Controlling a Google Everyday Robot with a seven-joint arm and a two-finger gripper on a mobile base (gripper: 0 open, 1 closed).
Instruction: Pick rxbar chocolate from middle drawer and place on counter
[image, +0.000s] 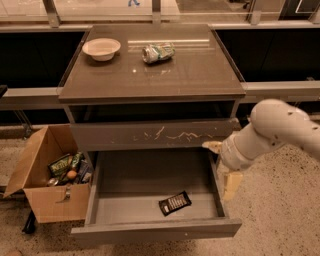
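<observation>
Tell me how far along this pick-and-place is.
Done: the middle drawer stands pulled open. In hand: the gripper, open and empty, hangs at the drawer's right edge, apart from the rxbar chocolate lying on the drawer floor. Left: grasp the bar, lift it, set it on the counter.

The jaws, of matt cream plastic, stand spread beside the right wall of the middle drawer (150, 230), which is smooth matt grey. Left of them the rxbar chocolate (175, 203) wears a black printed wrapper. Above them the table (200, 75) is glossy grey-brown; up-left sit a crumpled metal can (158, 52) and a smooth bowl (101, 49).
</observation>
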